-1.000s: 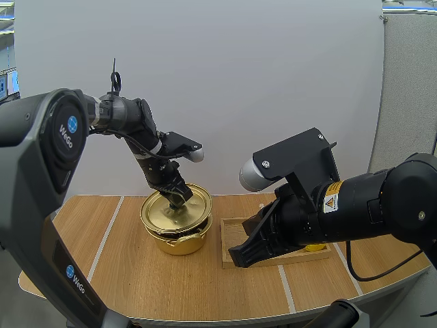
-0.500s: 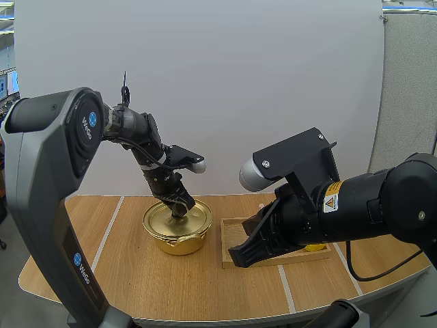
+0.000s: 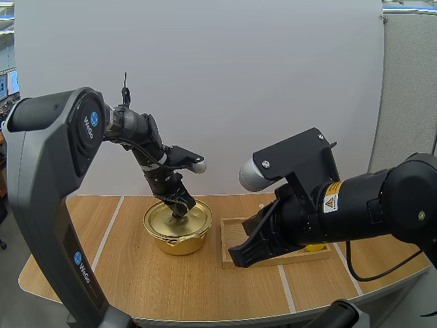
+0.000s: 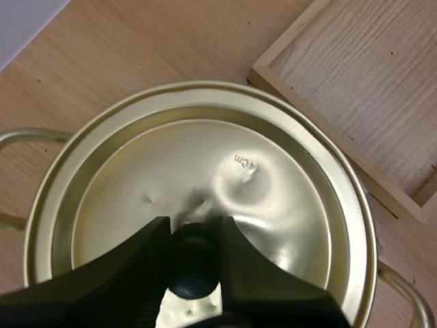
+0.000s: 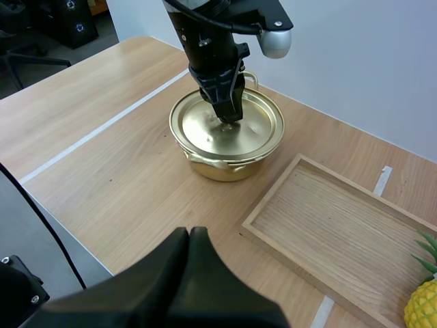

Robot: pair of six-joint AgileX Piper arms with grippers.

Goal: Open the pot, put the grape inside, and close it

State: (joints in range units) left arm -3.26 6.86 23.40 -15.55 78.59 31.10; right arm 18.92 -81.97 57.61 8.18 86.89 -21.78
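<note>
Pot (image 3: 179, 240): gold, two side handles, stood upright, just beside the short end of the wooden tray (image 5: 328, 212).
Lid (image 4: 205, 178): gold, shallow-domed, black knob (image 4: 194, 263), sat level on pot, closed.

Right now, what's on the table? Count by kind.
pot: 1
lid: 1
tray: 1
pineapple: 1
Total: 4

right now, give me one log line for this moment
left gripper shut on knob | lid on pot | right gripper shut, above table
</note>
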